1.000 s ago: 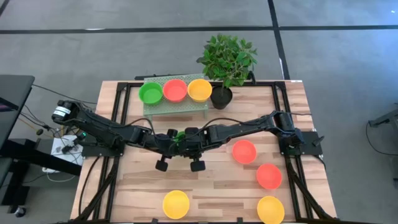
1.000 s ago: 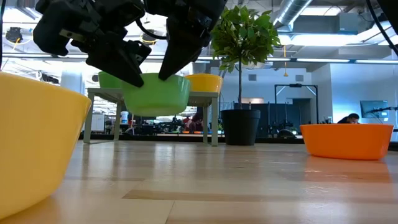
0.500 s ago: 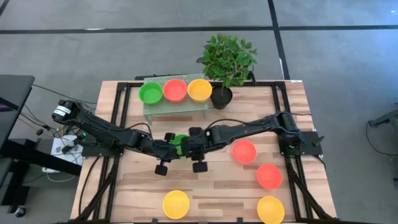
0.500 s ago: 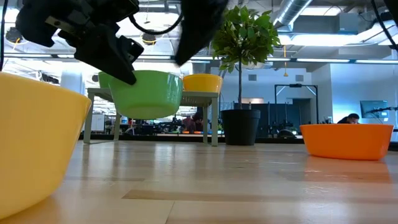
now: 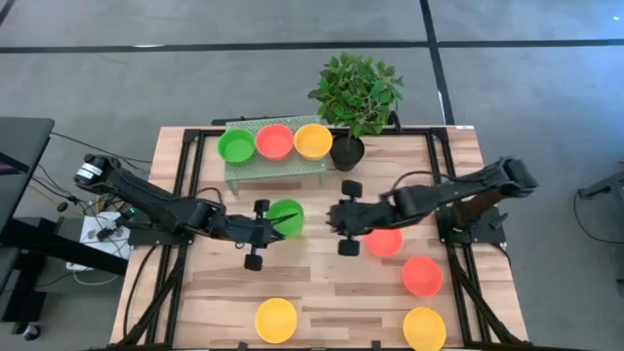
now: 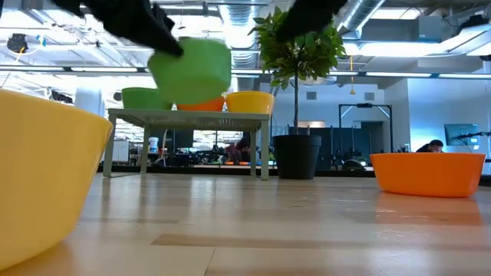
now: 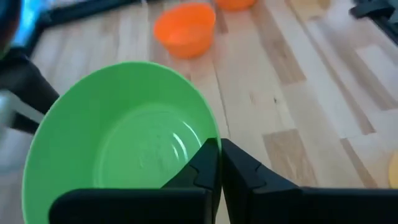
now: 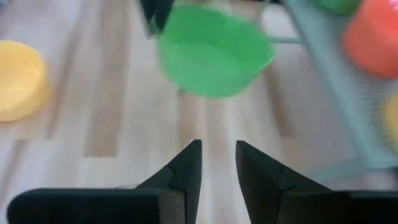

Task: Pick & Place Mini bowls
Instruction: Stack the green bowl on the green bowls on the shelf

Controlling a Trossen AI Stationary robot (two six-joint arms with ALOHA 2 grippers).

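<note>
Above the wooden surface's (image 5: 322, 283) centre, left hand (image 5: 276, 223) pinches a glossy green plastic mini bowl (image 5: 286, 216); right hand (image 5: 336, 216), at three o'clock, gapes empty.

A wooden table (image 5: 224, 292) holds many little bowls. The left gripper (image 5: 270, 226) has its jaws pinched on the rim of a green bowl (image 5: 286, 216) near the middle of the table. The right gripper (image 5: 338, 216) is just beside it, not touching, jaws apart. A small green shelf (image 5: 276, 166) at the back carries a green bowl, a red bowl (image 5: 274, 141) and a yellow bowl (image 5: 312, 140). A plant in a black pot (image 5: 346, 152) stands next to the shelf
</note>
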